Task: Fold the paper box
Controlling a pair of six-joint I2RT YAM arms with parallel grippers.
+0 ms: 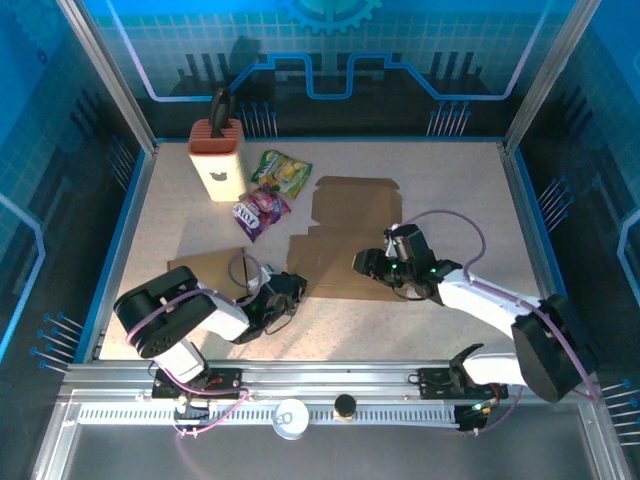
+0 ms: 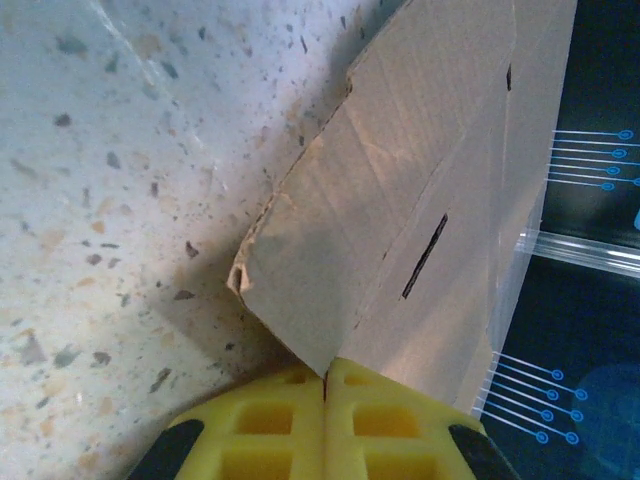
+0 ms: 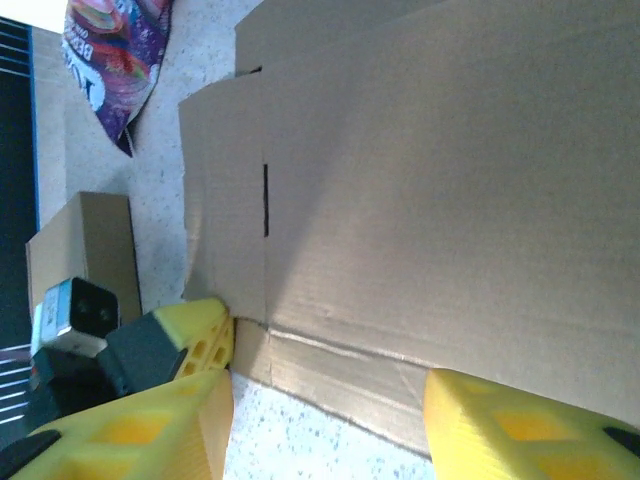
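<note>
The paper box [image 1: 350,215] is a flat brown cardboard blank lying in the middle of the table. My left gripper [image 1: 283,296] sits at its near left corner. In the left wrist view the yellow fingers [image 2: 290,420] are pressed together on the tip of a slightly raised flap [image 2: 400,200], so my left gripper [image 2: 325,378] is shut on it. My right gripper [image 1: 372,264] is above the near part of the blank. In the right wrist view my right gripper [image 3: 330,430] is open, with the folded edge strip [image 3: 350,375] of the box [image 3: 450,170] lying below its fingers.
A second brown cardboard piece [image 1: 205,265] lies left of the box. An orange-and-white holder [image 1: 217,158] stands at the back left, with a green snack bag [image 1: 281,170] and a purple one [image 1: 260,210] beside it. The left arm's yellow finger [image 3: 200,335] is close to my right gripper.
</note>
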